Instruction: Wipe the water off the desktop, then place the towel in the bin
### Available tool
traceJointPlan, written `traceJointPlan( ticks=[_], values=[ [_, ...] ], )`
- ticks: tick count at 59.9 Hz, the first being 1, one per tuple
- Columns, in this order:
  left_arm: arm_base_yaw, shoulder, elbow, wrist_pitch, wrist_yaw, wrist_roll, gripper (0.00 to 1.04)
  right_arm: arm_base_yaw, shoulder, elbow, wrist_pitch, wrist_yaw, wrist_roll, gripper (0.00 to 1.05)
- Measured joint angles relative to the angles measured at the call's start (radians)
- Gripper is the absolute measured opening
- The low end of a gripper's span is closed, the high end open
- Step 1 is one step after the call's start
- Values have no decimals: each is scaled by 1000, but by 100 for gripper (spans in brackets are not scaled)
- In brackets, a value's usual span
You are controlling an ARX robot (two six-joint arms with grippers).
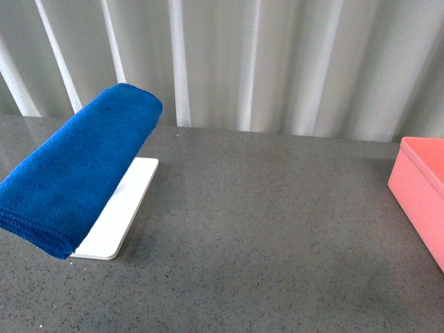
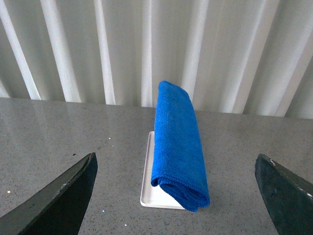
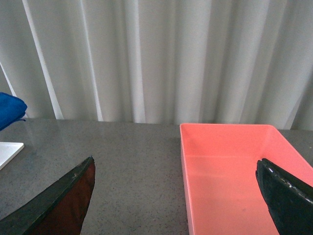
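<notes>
No writing, label, brand, number or sign can be read anywhere in the front or either wrist view.

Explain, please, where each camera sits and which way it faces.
Front view: on the robot's body, facing the dark grey desktop and white curtain; no arm shows.
Left wrist view: left arm, facing the bright blue plush towel over the flat white tray; open left gripper shows.
Right wrist view: right arm, facing the salmon-pink rectangular plastic bin; open right gripper shows.
Front and left wrist views share towel and tray.
</notes>
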State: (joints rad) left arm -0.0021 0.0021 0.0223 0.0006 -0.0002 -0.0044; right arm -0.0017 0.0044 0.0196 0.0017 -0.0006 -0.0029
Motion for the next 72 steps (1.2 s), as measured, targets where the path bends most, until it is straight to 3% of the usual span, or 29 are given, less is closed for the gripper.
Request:
traceJointPlan(
  ticks=[29, 33, 36, 47, 53, 59, 67, 72],
  values=[
    [0, 0, 0, 0, -1, 0, 98, 0, 0, 0, 0, 0, 0, 98],
    [-43, 60, 28, -83, -159, -68, 98, 0, 0, 0, 0, 0, 0, 98],
    [-47, 151, 50, -79, -212, -123, 98, 0, 0, 0, 0, 0, 0, 98],
    [-4, 585, 250, 223, -51, -121, 98, 0, 0, 0, 0, 0, 0, 98],
    [10, 860, 444, 284, 45, -58, 98, 0, 0, 0, 0, 0, 0, 98],
    [21, 1117, 649, 216, 89, 15, 98, 0, 0, 0, 0, 0, 0, 98],
    [28, 1406, 946, 8, 166, 71, 98, 0, 0, 0, 0, 0, 0, 98],
    [22, 1527, 1092, -84, 164, 111, 98, 0, 0, 0, 0, 0, 0, 98]
  ],
)
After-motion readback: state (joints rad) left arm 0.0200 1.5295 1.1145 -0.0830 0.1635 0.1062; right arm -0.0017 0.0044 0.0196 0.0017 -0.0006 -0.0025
